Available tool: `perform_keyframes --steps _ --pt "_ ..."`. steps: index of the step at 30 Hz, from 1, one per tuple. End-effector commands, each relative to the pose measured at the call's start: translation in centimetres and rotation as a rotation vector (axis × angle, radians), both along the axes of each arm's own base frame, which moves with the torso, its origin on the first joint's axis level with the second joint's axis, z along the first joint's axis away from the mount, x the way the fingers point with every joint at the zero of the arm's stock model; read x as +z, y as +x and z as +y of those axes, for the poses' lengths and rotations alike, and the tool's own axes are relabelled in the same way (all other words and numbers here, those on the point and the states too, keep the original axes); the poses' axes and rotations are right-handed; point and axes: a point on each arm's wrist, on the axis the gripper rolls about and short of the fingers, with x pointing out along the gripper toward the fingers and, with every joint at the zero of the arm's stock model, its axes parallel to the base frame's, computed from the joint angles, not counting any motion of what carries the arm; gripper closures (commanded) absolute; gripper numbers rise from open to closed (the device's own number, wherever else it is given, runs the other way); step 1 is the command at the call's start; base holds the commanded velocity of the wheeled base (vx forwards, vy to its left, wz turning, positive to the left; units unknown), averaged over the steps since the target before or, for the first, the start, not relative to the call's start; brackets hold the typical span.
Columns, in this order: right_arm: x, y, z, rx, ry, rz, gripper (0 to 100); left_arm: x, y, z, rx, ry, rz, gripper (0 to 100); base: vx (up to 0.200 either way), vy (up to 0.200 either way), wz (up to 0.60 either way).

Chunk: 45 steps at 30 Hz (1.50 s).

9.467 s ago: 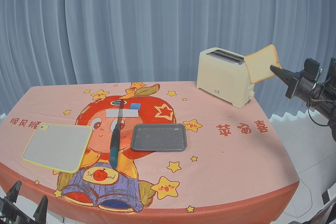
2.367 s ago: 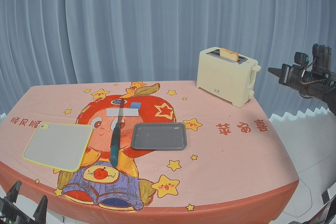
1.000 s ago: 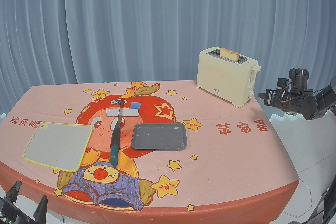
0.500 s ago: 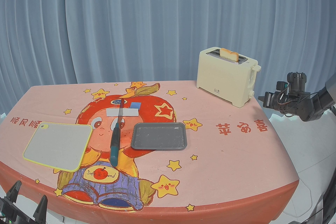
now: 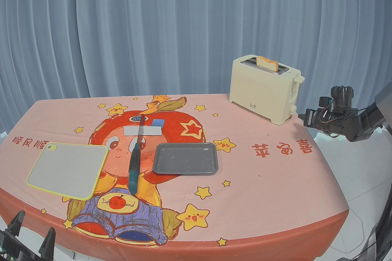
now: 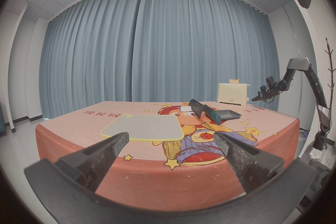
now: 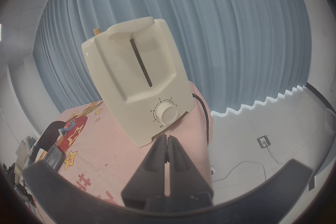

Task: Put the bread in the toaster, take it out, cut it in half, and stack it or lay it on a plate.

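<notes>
Right tool (image 5: 301, 115) just beside toaster (image 5: 261, 88)

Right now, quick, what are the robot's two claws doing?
Left gripper: open, holding nothing.
Right gripper: shut, empty, near the toaster.

Bread (image 5: 267, 63) mostly hidden in toaster (image 5: 261, 91)

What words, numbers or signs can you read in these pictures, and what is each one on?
"2 3 4 5": around the dial of the toaster.
"Safe & Sound": on the small apple printed on the tablecloth.
Red characters on the tablecloth, upright in the head view: cannot read them surely.
Mark on the toaster's front: too small to read.
</notes>
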Motion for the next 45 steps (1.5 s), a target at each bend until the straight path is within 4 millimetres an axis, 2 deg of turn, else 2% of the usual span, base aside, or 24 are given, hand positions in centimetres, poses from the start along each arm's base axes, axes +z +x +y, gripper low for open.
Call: perform_keyframes --steps 1,10,18,27,45 --pt "-0.5 0.3 0.0 0.000 -0.001 0.003 100 -0.5 0.1 0.0 0.000 0.001 0.016 0 0.000 0.000 0.00" --pt "-1.7 1.0 0.6 0.006 -0.005 0.022 100 -0.5 0.1 0.0 0.000 0.001 0.016 0 0.000 0.000 0.00" --pt "-1.8 1.4 1.1 0.012 0.005 0.019 100 -0.5 0.1 0.0 0.000 0.001 0.018 0 0.000 0.000 0.00" --pt "-2.6 2.4 0.7 -0.002 0.015 0.022 100 -0.5 0.1 0.0 0.000 0.001 0.016 0 0.000 0.000 0.00" --pt "-2.6 3.0 0.3 -0.027 0.007 0.003 100 -0.5 0.1 0.0 0.000 0.001 0.016 0 0.000 0.000 0.00"
